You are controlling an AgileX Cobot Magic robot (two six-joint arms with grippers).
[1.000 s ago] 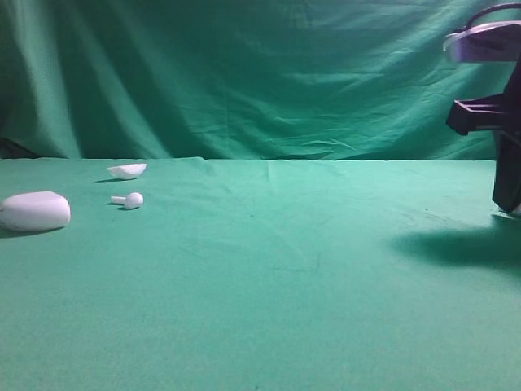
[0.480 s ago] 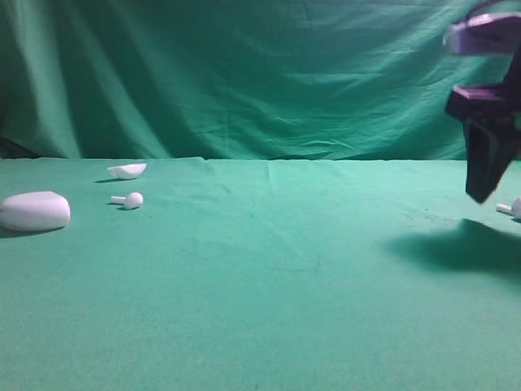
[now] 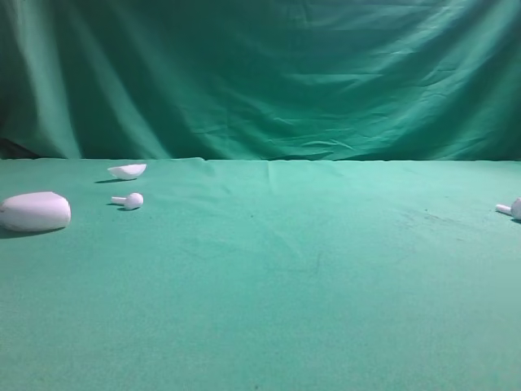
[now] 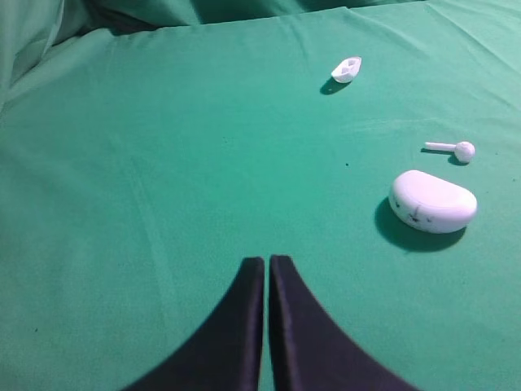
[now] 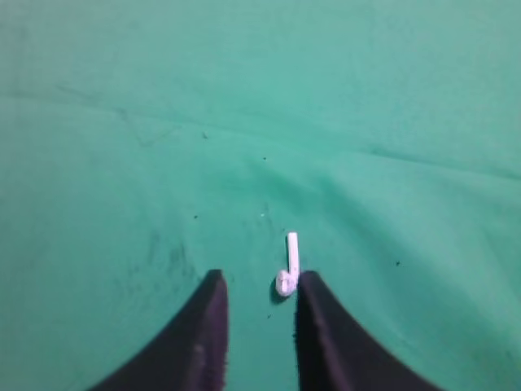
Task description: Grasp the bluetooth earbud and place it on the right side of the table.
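From the high view, neither arm shows; the desk (image 3: 269,269) in its wrinkled green cloth carries the bluetooth earbud (image 3: 513,208) at the far right edge of the frame, half cut off, while a second earbud (image 3: 129,199) lies well apart on the left, just beside the oval case (image 3: 34,211) and near the shallow shell piece (image 3: 127,170) behind it. In the left wrist view the left gripper (image 4: 267,265) has its fingers pressed together with nothing between them, hanging over bare cloth; case, second earbud and shell piece sit off to its right. In the right wrist view the right gripper (image 5: 259,281) stands with its fingers parted and empty, and the earbud lies on the cloth well below them, clear of both fingers, stem pointing away from the camera. To my eye the placing looks done, so the risk now is a small one: the gripper has already withdrawn well clear of the earbud, so a sideways drift would not touch it, though it is light enough to skitter over a cloth wrinkle. Counted: two earbuds, one case, one shell piece, two grippers.
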